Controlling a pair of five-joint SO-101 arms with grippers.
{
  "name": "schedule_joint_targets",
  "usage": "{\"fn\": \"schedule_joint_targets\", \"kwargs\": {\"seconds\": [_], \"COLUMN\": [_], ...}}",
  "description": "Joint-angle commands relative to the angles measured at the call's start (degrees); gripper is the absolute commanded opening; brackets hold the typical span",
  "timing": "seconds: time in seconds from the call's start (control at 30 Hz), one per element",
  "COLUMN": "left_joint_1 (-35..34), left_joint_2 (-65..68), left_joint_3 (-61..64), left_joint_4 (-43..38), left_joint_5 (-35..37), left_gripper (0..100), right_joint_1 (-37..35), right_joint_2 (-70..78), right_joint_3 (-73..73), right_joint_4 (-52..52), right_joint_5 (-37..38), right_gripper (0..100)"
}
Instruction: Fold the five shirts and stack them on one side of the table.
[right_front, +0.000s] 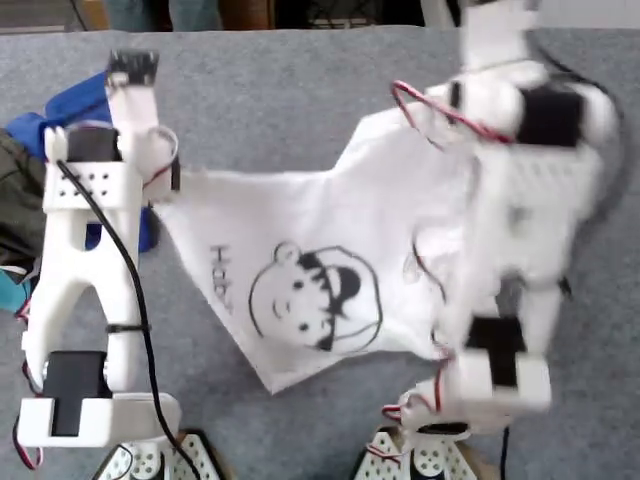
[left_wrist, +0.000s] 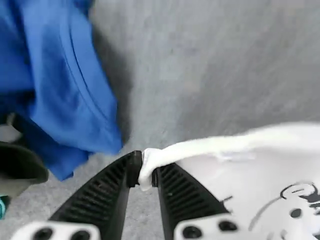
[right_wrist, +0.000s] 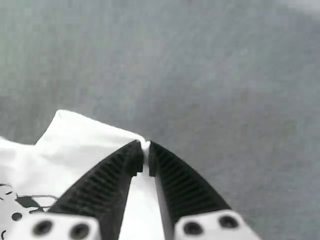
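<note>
The white fabric shirt with a black cartoon-face print (right_front: 300, 225) lies mid-table on the grey felt-like table (right_front: 280, 90), one corner pointing to 6 o'clock. The left gripper (left_wrist: 145, 170) is clamped on its 9 o'clock corner. The right gripper (right_wrist: 145, 152) pinches its edge near 2 o'clock. Farther off, at 10 o'clock, lies a crumpled blue fabric shirt (right_front: 80, 100).

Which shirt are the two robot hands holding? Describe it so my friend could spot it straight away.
On the grey table, look to the middle: the white shirt is stretched between the left hand and the right hand, each pinching an edge. Unlike the blue shirt at the side, it carries a black cartoon face.
</note>
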Motion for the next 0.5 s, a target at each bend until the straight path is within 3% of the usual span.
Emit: {"fn": "schedule_joint_targets", "kwargs": {"seconds": [0.0,0.1,0.2,0.47], "left_joint_1": [2.5,5.1,6.9,7.1], "left_joint_2": [-1.9,-1.6,-2.2,-11.0], "left_joint_3": [-23.6,-41.4,-49.1,-46.6], "left_joint_4": [9.8,17.1,17.3,17.3], "left_joint_5": [1.8,1.8,1.8,1.8], "left_gripper": [3,3,3,3], "right_joint_1": [3.9,7.6,11.8,18.4], "right_joint_2": [-13.4,-20.5,-26.2,-33.9], "right_joint_3": [-0.3,-0.3,-0.3,-0.3], "right_joint_4": [-0.6,-4.0,-8.8,-23.8], "right_joint_5": [-0.5,-0.7,-0.8,-0.8], "right_gripper": [1.4,1.4,1.4,1.4]}}
